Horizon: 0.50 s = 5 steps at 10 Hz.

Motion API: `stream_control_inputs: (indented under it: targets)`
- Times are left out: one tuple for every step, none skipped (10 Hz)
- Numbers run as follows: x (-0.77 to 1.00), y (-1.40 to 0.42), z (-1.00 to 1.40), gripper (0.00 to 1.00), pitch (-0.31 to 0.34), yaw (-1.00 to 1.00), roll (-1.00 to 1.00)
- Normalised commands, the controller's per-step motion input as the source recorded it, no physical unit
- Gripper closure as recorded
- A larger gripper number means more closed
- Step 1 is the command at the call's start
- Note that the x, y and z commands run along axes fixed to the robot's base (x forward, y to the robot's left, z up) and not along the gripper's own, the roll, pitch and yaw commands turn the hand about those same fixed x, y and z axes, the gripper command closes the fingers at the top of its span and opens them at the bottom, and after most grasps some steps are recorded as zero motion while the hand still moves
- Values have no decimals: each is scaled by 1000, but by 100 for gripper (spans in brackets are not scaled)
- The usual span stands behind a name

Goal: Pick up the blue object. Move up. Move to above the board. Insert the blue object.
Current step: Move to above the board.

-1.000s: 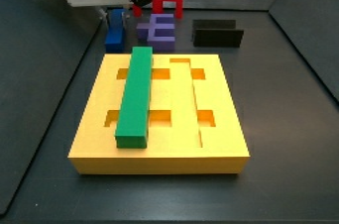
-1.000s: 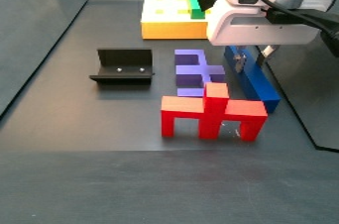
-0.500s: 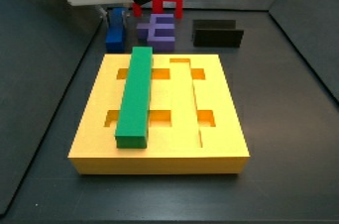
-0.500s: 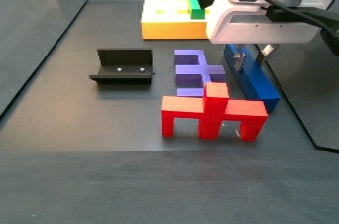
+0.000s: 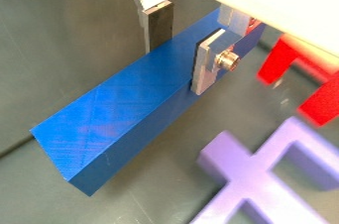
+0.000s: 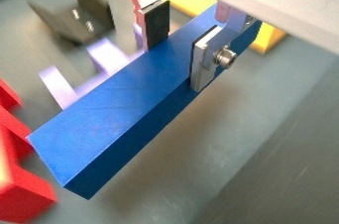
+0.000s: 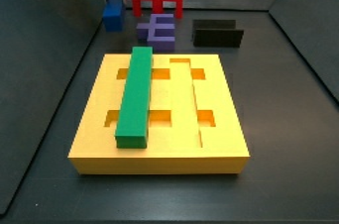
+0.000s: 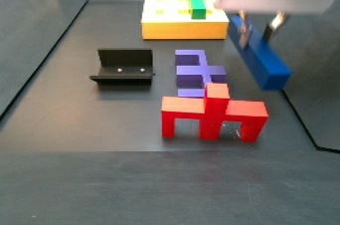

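My gripper (image 5: 183, 45) is shut on the blue object (image 5: 133, 109), a long dark blue bar, and grips it near its middle across its width. In both wrist views one silver finger (image 6: 208, 57) presses one long side and a dark pad (image 6: 155, 25) the opposite side. In a side view the gripper (image 8: 259, 28) holds the bar (image 8: 256, 52) off the floor, beside the purple block. The bar also shows in a side view (image 7: 114, 15). The yellow board (image 7: 225, 119) carries a long green bar (image 7: 135, 94) in one groove.
A purple E-shaped block (image 8: 200, 70) and a red block (image 8: 213, 114) stand next to the raised bar. The fixture (image 8: 122, 67) stands on the floor further off. Dark walls enclose the floor.
The gripper has risen with the blue bar in it, so the bar is off the floor. The gripper body is now mostly beyond the top edge of one side view.
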Motion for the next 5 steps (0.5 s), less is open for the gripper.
stream_control_inputs:
  targets:
    - [-54,-8,1400,100,59,6,-1]
    - [-26,4,1400,100,40,4,24]
    - [6,5,1400,100,49,5,20]
    - [29,10,1400,100,94,3,9]
    - [16,3,996,100,94,3,8]
